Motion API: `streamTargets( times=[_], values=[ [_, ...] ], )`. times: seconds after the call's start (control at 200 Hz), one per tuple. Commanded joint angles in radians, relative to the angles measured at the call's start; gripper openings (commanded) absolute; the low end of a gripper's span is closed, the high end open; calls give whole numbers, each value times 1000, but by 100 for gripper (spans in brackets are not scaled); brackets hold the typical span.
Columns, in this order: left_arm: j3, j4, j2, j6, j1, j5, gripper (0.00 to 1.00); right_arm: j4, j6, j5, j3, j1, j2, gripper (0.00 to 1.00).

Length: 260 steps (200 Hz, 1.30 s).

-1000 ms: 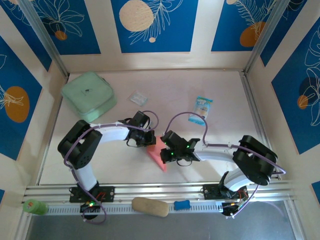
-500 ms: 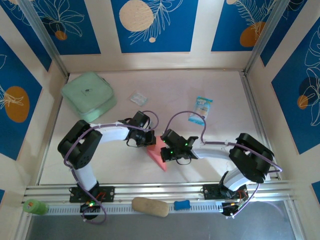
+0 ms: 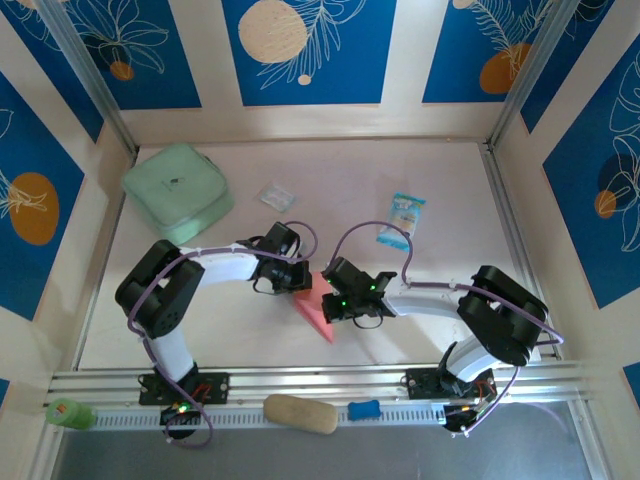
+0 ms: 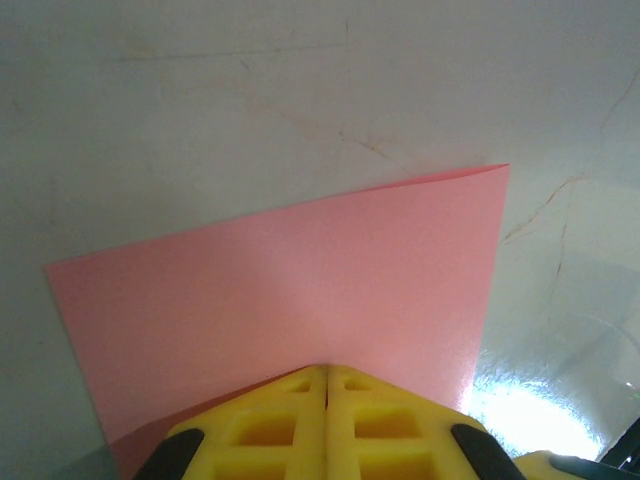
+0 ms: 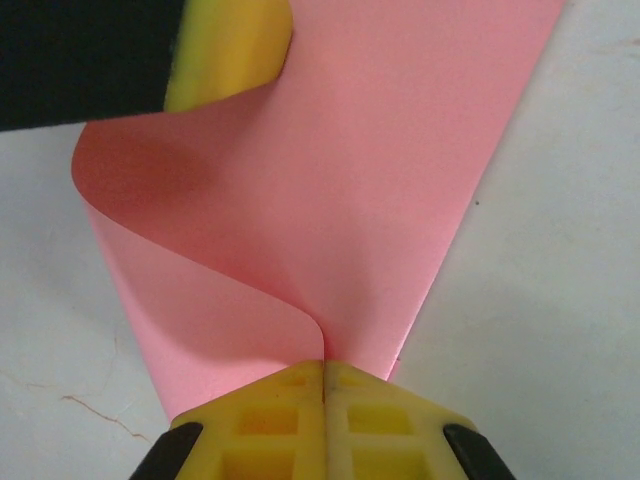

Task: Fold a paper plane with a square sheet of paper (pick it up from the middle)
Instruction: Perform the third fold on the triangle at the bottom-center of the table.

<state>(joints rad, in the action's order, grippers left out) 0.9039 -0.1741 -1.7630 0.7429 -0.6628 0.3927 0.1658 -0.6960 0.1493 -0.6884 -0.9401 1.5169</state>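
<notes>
The paper sheet [image 4: 300, 290] looks smooth and matt, the tabletop [image 4: 300, 90] glossy.

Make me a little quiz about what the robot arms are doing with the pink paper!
1. True or false: the pink paper lies flat on the table, with nothing touching it.
2. What sits nearest the table's far left corner? A) mint-green pouch B) blue-and-white snack packet C) small clear wrapper
3. Fill in: the left jaws and the right jaws are both ___ on the paper.
Key: 1 false, the paper curls up between the two sets of jaws. 2 A. 3 shut.
</notes>
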Motion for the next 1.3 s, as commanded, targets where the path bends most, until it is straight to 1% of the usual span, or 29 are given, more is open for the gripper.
streamTargets(
  times=[0.0,0.545,0.745,1.295],
  values=[
    [-25,-24,-27,7,5,8,5,8,16,-25,-29,6,11,1],
    [-25,-25,-22,6,5,13,5,3,42,-37,-38,17,15,2],
    [-26,-24,-22,7,5,15,5,3,59,-66,-44,31,10,2],
    [-28,-24,-18,7,5,17,5,2,23,-80,-14,28,15,2]
  ],
)
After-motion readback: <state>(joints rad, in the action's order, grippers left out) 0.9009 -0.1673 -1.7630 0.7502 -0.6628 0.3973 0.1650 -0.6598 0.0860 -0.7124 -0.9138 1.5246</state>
